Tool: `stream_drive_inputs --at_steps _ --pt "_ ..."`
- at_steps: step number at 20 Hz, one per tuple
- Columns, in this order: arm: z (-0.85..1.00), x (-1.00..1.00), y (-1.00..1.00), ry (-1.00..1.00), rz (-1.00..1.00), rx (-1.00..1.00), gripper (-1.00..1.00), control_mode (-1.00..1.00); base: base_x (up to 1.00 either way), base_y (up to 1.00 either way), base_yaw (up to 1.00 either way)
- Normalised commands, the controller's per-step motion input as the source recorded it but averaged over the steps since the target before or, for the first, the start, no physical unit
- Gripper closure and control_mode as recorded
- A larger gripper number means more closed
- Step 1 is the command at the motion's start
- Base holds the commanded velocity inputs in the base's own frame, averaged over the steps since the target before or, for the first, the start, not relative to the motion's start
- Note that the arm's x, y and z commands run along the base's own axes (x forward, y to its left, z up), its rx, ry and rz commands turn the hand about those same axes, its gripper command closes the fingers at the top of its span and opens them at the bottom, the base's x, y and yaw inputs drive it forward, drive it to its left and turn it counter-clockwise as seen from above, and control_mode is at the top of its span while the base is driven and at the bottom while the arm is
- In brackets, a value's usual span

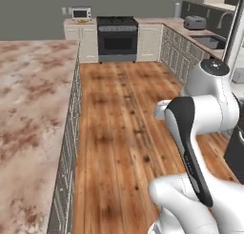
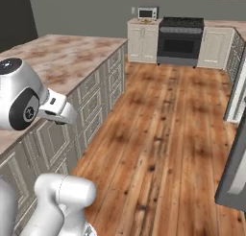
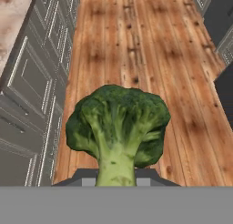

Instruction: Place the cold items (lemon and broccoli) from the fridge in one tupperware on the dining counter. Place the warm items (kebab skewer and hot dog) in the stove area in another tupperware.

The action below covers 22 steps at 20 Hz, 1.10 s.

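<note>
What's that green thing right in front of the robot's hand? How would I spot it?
Look down the wooden floor running beside the grey cabinet drawers. Near the bottom of the hand view, the pincer is shut on a broccoli by its pale stem; it is the only lumpy dark green thing there.

The white arm rises folded from the base, its dark-striped upper link leaning back and the elbow joint capped on top. In the hand view the tool is clamped on a broccoli stem (fingertips mostly hidden behind it).
</note>
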Motion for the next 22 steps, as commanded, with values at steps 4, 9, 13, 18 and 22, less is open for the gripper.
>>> stream_drive_inputs --at_steps 4,9,13,18,22 --pt "0.0 0.0 0.0 0.0 0.0 0.0 1.0 1.0 -0.97 -0.02 0.05" --pt "0.0 0.0 0.0 0.0 0.0 0.0 1.0 1.0 -0.99 -0.03 0.08" --pt "0.0 0.0 0.0 0.0 0.0 0.0 1.0 1.0 -1.0 -0.05 0.09" --pt "0.0 0.0 0.0 0.0 0.0 0.0 1.0 1.0 -0.89 0.06 0.08" --pt "0.0 0.0 0.0 0.0 0.0 0.0 1.0 1.0 -0.34 0.74 0.01"
